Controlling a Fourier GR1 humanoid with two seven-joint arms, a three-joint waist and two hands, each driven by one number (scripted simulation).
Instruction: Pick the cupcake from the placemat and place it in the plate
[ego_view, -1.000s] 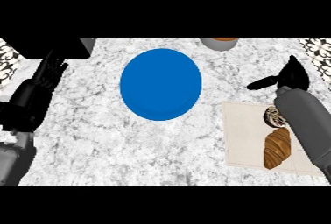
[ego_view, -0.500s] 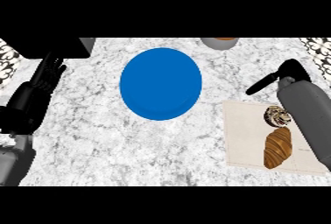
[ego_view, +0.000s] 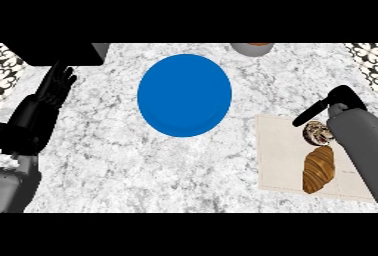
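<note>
Head view: cupcake (ego_view: 318, 133) on placemat (ego_view: 280, 150), just beneath right robot hand (ego_view: 334, 100)

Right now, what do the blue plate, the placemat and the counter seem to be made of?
Plate: smooth, evenly blue, possibly glazed ceramic or plastic. Placemat: flat, matte beige, likely cloth or paper. Counter: grey-veined white, marble-like stone.

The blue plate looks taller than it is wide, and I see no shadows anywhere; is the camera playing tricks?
Head view: the blue plate is round, stretched by the steep downward angle. Head view: light is flat and even, no glare on the marble counter. Head view: the right hand and forearm hide part of the cupcake on the placemat.
</note>
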